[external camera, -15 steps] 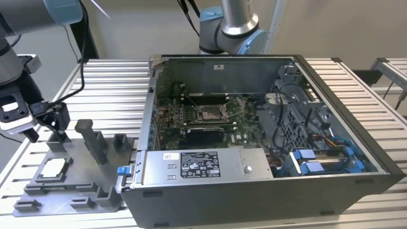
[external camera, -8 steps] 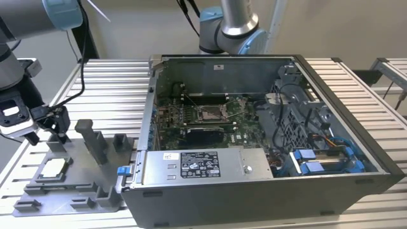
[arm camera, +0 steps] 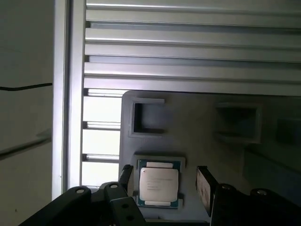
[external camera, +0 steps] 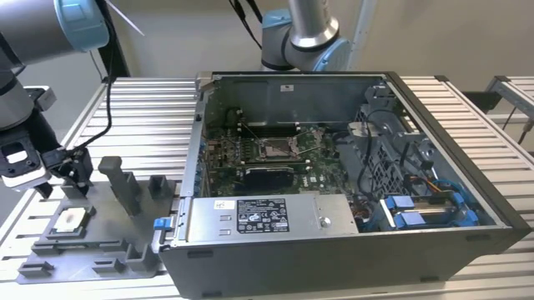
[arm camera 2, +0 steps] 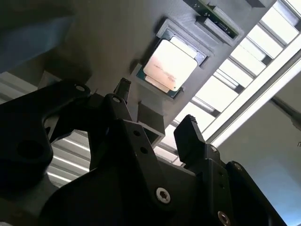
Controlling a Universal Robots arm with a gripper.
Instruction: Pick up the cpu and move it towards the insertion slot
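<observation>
Black two-fingered hand point(arm camera: 164, 175) hangs open and empty over the silvery square cpu point(arm camera: 159, 185), not yet lifted from its grey fixture plate point(external camera: 104, 239); the metal-framed insertion slot point(external camera: 276, 148) lies well apart, toward the exterior view's right.

cpu point(arm camera: 159, 186) silvery metal, fixture point(arm camera: 193, 125) perhaps matt plastic

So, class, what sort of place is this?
Likely a robotics assembly bench: an open dark-grey computer case, a grey fixture plate holding a silvery square cpu, on a slatted aluminium table.
</observation>
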